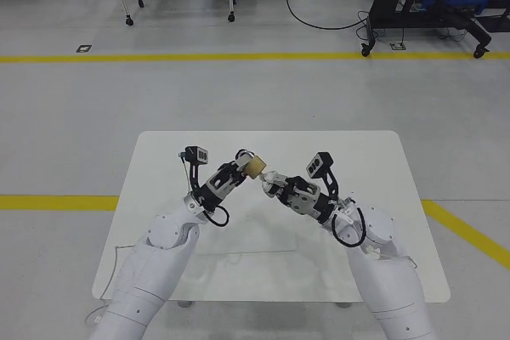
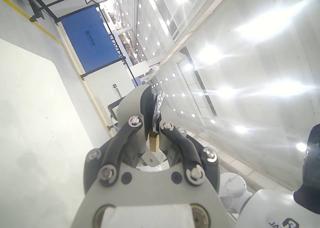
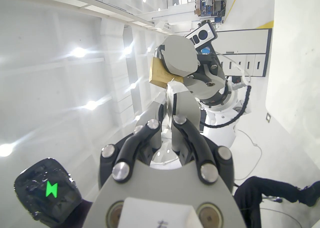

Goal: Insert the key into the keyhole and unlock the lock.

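- The lock [image 3: 161, 74] is held up off the desk [image 1: 357, 255], pinched at its silver shackle by the left claw [image 1: 248, 165], with the shackle [image 3: 157, 52] pointing away from the right claw [image 1: 272, 180]
- The right claw's fingers are pressed together on the key [image 3: 172, 80]. Only a pale sliver of it shows past the pads, right at the lock's lower edge. I cannot tell whether the tip is in the keyhole or only beside it
- Likely trouble: if the key meets the keyhole at a slant, it could jam or skid off the brass face, because both pieces hang in mid-air with nothing to brace them
- A hard push could make the lock swivel between the left pads, since they grip the thin, rounded shackle
- When the key is turned, it may twist within the right pads instead of turning the lock's core, as so little of it seems to be gripped
- If either slips free, it would probably drop to the desk
- Count: one lock, one shackle, one key, two claws, one desk
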You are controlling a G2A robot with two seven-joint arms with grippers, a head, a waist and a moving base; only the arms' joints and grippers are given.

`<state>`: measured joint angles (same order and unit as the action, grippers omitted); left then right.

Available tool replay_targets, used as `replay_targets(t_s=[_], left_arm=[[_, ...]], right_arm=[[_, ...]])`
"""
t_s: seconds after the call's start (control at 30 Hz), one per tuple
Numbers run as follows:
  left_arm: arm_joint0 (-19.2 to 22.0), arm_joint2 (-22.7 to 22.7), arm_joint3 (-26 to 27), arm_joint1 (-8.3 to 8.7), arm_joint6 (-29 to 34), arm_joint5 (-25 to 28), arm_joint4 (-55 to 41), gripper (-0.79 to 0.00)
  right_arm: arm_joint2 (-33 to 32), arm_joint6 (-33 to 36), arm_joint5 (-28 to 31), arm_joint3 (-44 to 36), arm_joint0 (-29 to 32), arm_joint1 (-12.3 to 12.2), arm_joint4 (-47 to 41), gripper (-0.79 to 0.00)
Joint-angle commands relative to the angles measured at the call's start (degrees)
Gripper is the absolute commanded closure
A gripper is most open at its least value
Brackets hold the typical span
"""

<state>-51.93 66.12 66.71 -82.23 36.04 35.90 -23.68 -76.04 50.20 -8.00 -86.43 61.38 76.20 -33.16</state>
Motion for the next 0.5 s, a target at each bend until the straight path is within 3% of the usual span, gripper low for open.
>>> replay_targets(t_s=[0.0,0.47], left_arm=[[-0.13,0.07,-0.04,0.06,-0.09,1.37,1.19,0.000],[-1.74,0.83,1.79,0.48,-8.91,8.49,17.29,0.000]], right_arm=[[-0.11,1.63,-1.78,1.14,-0.77,-0.14,-1.20,0.000],[-0.38,6.98,-6.06,4.45,-2.80,-0.99,-5.09,0.000]])
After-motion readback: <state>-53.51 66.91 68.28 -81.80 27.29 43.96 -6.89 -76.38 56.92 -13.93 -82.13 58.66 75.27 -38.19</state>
